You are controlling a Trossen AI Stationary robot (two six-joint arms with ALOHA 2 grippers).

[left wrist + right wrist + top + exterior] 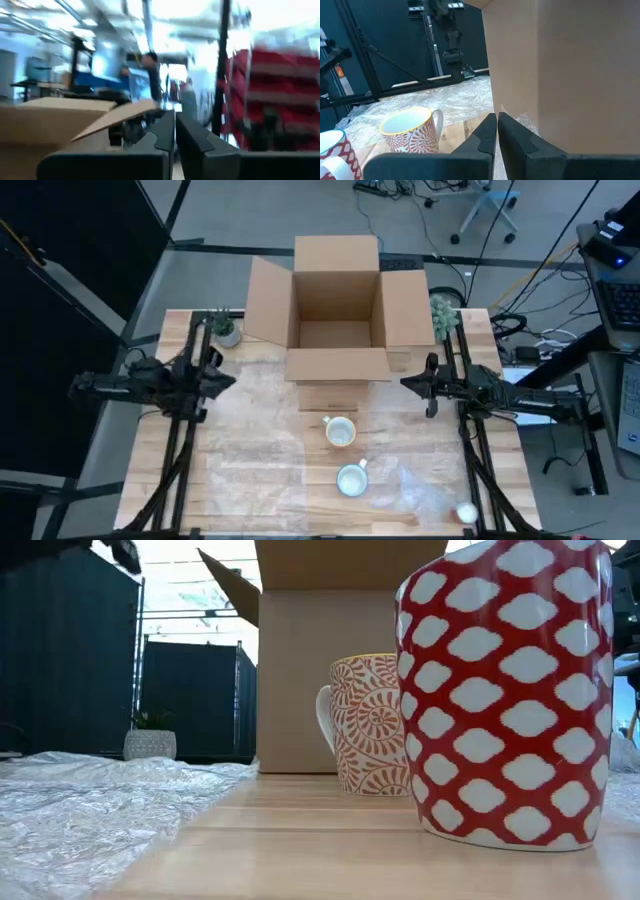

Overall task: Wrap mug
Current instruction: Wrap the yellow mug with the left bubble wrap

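Left gripper (pixel 225 376) raised over table's (pixel 250 500) left side, fingers pressed together, nothing held. Small potted plant (pixel 226 330) at back left corner. Crinkled plastic wrap (pixel 260 420) spread across left and centre of tabletop. Open cardboard box (pixel 335 305) at back centre, flaps out. Orange-patterned mug (pixel 340 431) upright just before box; red-and-white mug (pixel 352 479) nearer front edge, apart. Right gripper (pixel 413 383) beside box's right flap, fingers closed, empty. No readable writing anywhere.

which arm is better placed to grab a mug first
Probably right. The right gripper faces the orange-patterned mug, seen close in its wrist view, jaws shut. The left gripper, also shut, hangs over the plastic wrap.
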